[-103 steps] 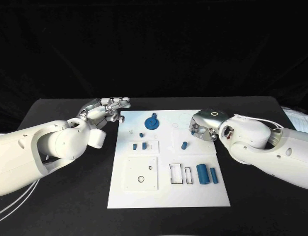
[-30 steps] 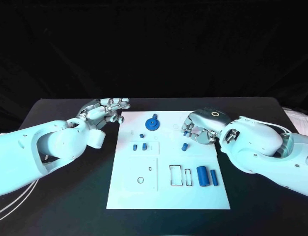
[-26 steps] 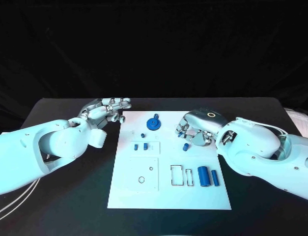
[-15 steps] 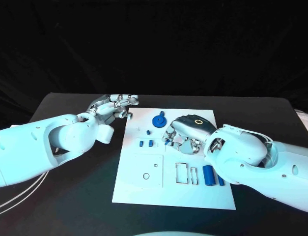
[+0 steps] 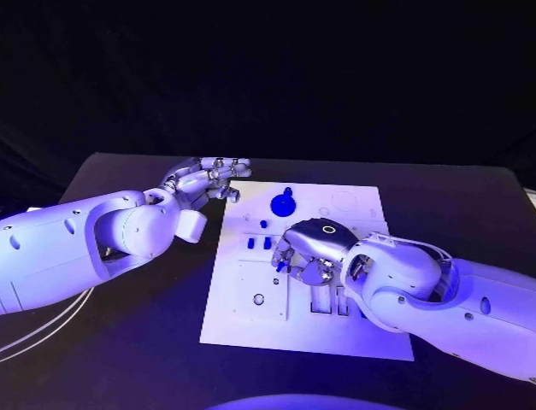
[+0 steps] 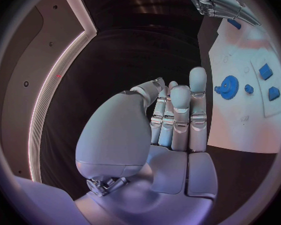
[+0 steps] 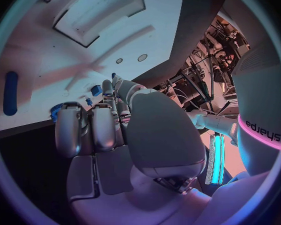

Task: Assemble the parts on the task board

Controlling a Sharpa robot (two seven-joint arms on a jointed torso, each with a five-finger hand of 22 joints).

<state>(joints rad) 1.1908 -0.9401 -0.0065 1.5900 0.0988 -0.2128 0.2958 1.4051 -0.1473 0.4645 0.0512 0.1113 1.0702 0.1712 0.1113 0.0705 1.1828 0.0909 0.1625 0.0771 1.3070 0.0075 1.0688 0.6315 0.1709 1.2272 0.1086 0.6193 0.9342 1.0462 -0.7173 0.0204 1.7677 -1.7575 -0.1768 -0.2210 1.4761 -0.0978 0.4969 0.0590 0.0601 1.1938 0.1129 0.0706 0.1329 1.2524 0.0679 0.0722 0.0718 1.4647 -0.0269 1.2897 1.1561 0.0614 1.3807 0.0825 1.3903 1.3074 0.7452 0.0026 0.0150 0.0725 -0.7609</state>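
The white task board [image 5: 253,323] lies in the middle of the black table. A blue gear [image 5: 283,205] stands near its far edge, and two small blue parts [image 5: 258,243] sit side by side below it. My right hand [image 5: 304,258] hovers low over the board's middle with its fingers curled down. It holds a small blue part. The right wrist view shows the board [image 7: 47,50], a blue cylinder [image 7: 10,92] and the gear [image 7: 55,113] beyond the fingers. My left hand [image 5: 206,180] floats off the board's far left corner, fingers extended and holding nothing. Past its fingers lies the gear [image 6: 228,84].
Bare black table [image 5: 132,333] surrounds the board on every side. The board has a large square plate [image 5: 258,286] at its left. My right forearm [image 5: 465,299] covers the board's near right part.
The head camera has shifted. Relative to the board, my right hand has moved from the right side leftward over the middle. My left hand stays by the far left corner.
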